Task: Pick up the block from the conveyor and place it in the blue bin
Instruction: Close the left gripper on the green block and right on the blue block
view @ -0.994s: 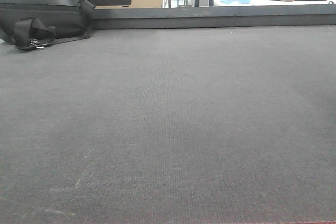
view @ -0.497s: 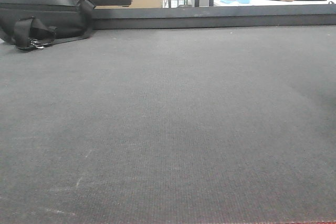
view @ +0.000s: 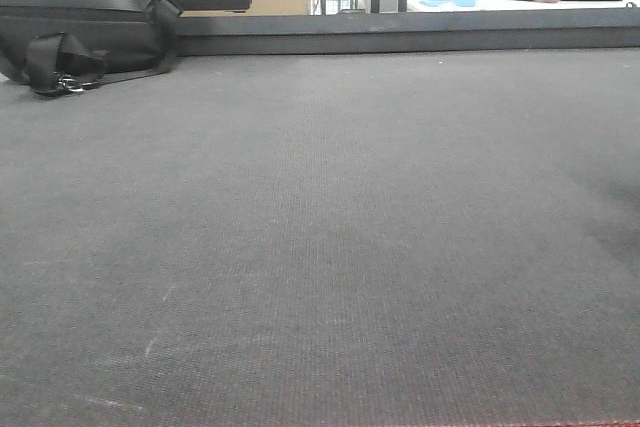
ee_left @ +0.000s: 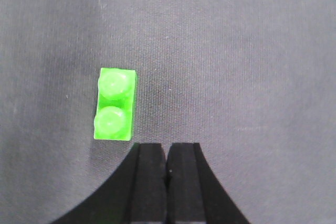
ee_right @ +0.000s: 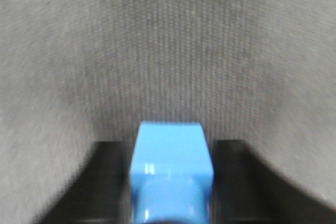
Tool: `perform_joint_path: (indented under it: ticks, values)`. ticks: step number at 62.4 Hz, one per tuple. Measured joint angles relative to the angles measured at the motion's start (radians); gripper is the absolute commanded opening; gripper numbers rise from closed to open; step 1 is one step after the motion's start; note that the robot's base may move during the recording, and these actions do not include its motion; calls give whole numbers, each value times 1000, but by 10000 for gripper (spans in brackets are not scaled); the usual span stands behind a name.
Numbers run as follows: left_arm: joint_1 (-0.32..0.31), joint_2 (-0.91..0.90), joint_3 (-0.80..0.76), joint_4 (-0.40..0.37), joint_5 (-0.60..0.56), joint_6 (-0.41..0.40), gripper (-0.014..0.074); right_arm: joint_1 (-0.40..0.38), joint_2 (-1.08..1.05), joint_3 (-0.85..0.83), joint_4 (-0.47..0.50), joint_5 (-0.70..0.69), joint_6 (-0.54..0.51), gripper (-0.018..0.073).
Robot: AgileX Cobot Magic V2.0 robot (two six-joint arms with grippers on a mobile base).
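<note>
Blocks, two: your right gripper (ee_right: 169, 145) clamps a blue block (ee_right: 172, 162) above the belt (view: 320, 247), ready for the unseen bin; your left gripper (ee_left: 167, 149), closed and empty, hovers beside a green block (ee_left: 115, 104); front view unchanged since a second ago.

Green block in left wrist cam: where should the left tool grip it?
Across its two long flat sides, from straight above. The green block lies flat on the conveyor, studs up, its long axis running toward the left tool, which is shut and sits off to one side: open and shift first.
</note>
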Motion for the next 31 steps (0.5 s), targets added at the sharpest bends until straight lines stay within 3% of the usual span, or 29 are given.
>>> perform_joint_path:
  ticks: [5,15,31]
  values:
    - [0,0,0,0,0,-16,-111,0,0,0,0,-3,7,-171]
    - [31,17,-2,0,47,-21,-111,0,2,-17,2,26,11,-162]
    - [86,127,-3,2,90,114,-111,0,-112,-94,18,62,14,-162]
